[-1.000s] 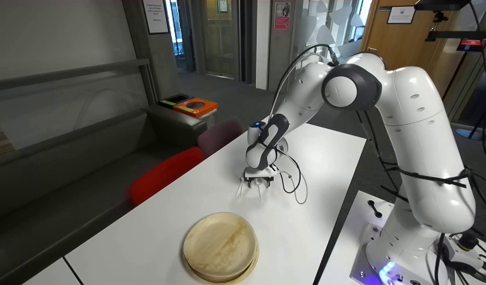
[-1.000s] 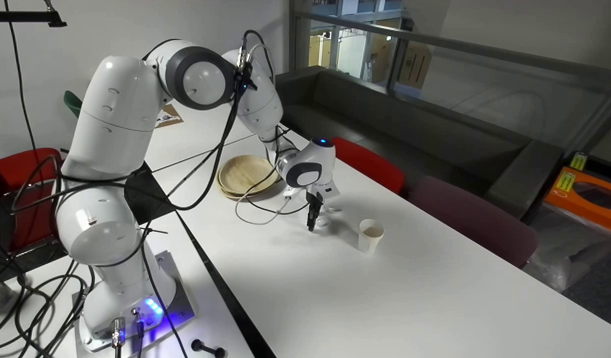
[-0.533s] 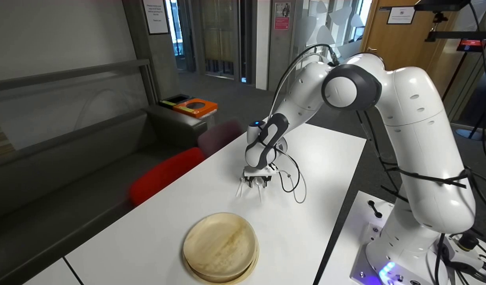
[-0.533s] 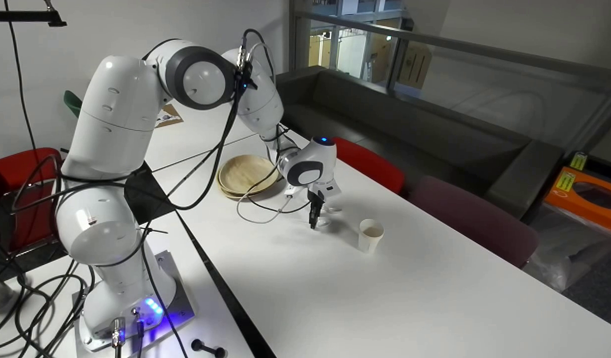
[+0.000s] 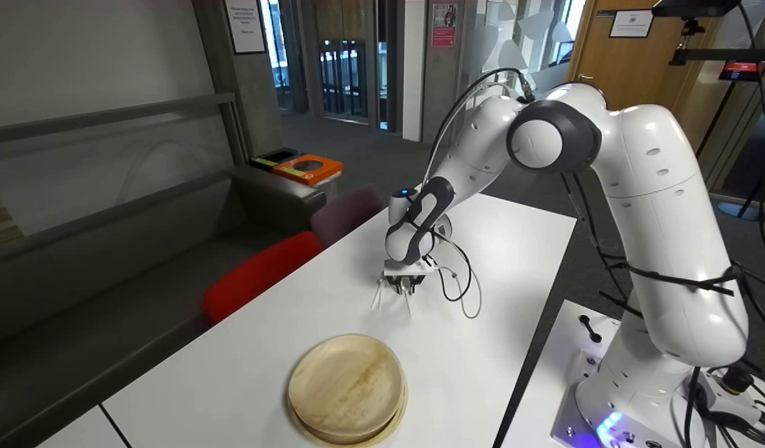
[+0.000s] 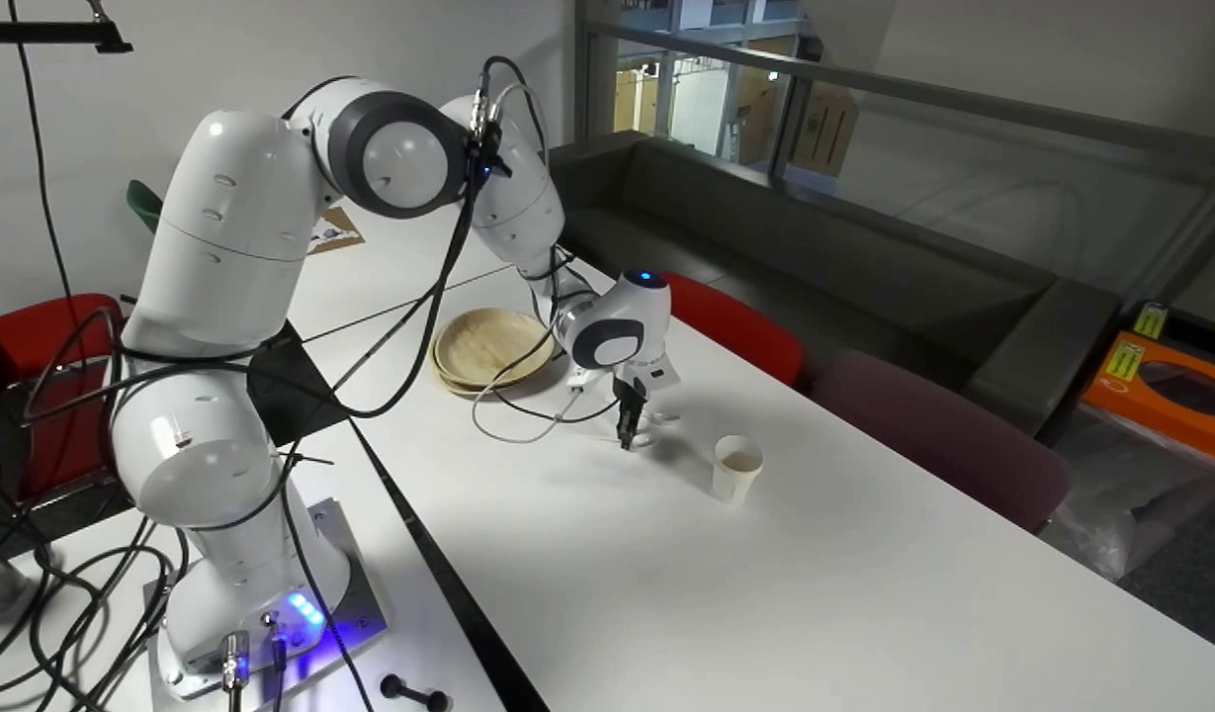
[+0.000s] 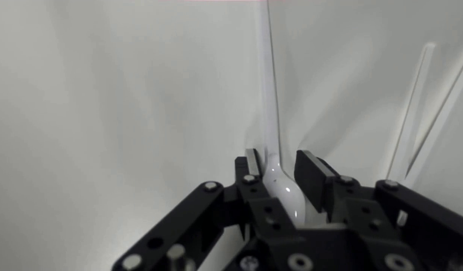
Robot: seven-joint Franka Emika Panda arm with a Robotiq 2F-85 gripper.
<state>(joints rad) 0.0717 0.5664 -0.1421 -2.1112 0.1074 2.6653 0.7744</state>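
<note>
A white plastic spoon (image 7: 289,195) lies on the white table in the wrist view, its handle pointing away from the gripper. My gripper (image 7: 276,160) straddles the spoon's neck with its jaws partly apart. The left finger is very close to the spoon; whether it touches is unclear. A gap shows on the right side. Two more thin white handles (image 7: 414,113) lie to the right, their other ends hidden by the gripper. In an exterior view the gripper (image 5: 404,289) points down over the spoon (image 5: 409,306); in another exterior view, one finger of the gripper (image 6: 627,441) hides part of it.
Stacked wooden plates (image 5: 348,386) sit on the table (image 5: 245,379), also in an exterior view (image 6: 493,346). A white paper cup (image 6: 737,471) stands near the gripper. Red (image 6: 736,326) and purple (image 6: 943,435) chairs line the table's edge. Cables hang along the arm.
The jaws have drawn closer together around the spoon. The gripper has shifted very slightly; the spoon, plates and cup have stayed put. A lift in the background has moved up.
</note>
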